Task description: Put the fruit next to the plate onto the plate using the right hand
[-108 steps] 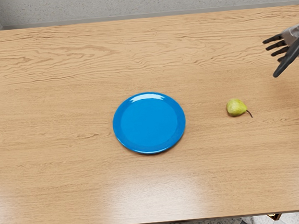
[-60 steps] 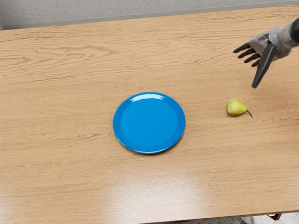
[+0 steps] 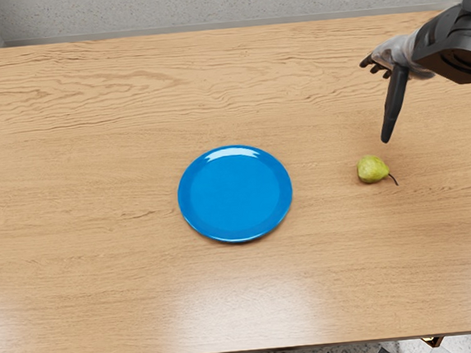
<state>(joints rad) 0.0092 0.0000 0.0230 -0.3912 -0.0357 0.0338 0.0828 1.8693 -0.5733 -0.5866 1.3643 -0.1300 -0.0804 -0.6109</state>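
Your right hand (image 3: 392, 65) has come in closer to the pear (image 3: 372, 169). Its fingers (image 3: 391, 113) are open and hold nothing. The pear still lies on the worktop (image 3: 90, 115), beside the blue plate (image 3: 234, 193). You can grab it soon.

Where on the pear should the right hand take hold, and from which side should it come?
Probably grip the pear around its wide round body, from above, fingers on opposite sides. It lies on its side, and the thin stem, on the end away from the plate, offers little hold. The right hand is open.
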